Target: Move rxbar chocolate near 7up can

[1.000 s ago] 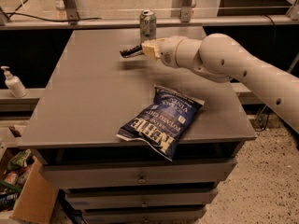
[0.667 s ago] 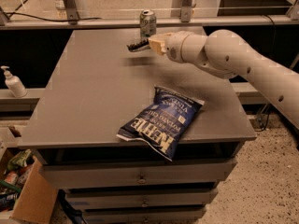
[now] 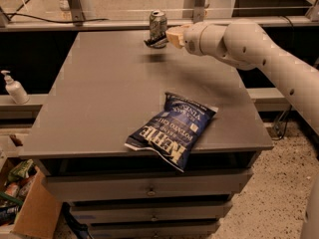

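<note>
Nearest, at the lower left, a cardboard box (image 3: 22,214) of oddments stands on the floor beside the drawers (image 3: 149,189) under the grey surface (image 3: 94,103). On the near right part of that surface lies the blue chip bag (image 3: 172,131), one corner hanging over the front edge, well apart from everything the task concerns. A white pump bottle (image 3: 13,87) stands on a lower ledge off to the left.

Farther back, the pale arm (image 3: 259,49) reaches in from the right, and its gripper (image 3: 168,39) hangs near the far edge. The jaws are closed on one end of the rxbar chocolate (image 3: 153,43), which sticks out to the left, roughly level and clear of the surface, with its shadow lying below it. Just behind it stands the 7up can (image 3: 158,23), upright; whether bar and can touch I cannot tell.

By my reckoning the bar is light and flat, fairly stiff along its length, but its wrapper is slick and can crinkle or slip. An end grip like this one lets the free end droop or swing, so a hold nearer the middle, across the narrow width, would be steadier. The can looks light and easy to topple, so the bar should be set down beside it without a nudge
</note>
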`<move>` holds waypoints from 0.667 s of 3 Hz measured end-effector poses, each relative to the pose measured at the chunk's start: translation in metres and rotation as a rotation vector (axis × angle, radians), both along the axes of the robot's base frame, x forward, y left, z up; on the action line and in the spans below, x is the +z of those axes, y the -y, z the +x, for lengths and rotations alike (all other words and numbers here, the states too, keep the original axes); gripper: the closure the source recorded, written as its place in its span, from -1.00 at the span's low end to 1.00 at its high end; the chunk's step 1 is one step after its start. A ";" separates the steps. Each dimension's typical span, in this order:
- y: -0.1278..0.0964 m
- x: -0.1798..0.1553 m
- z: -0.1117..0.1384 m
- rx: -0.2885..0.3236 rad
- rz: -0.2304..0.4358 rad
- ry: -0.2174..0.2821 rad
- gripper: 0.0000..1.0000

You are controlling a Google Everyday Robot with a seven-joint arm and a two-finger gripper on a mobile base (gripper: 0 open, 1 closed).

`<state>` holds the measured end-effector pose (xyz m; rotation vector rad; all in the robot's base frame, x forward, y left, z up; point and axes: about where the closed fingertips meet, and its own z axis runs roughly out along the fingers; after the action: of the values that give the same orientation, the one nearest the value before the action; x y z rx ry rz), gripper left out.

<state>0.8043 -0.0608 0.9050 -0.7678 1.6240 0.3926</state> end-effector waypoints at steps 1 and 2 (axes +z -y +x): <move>0.008 -0.007 0.015 0.006 -0.043 -0.010 1.00; 0.013 -0.019 0.027 0.013 -0.096 -0.030 1.00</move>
<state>0.8315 -0.0741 0.8858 -0.8487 1.6759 0.3382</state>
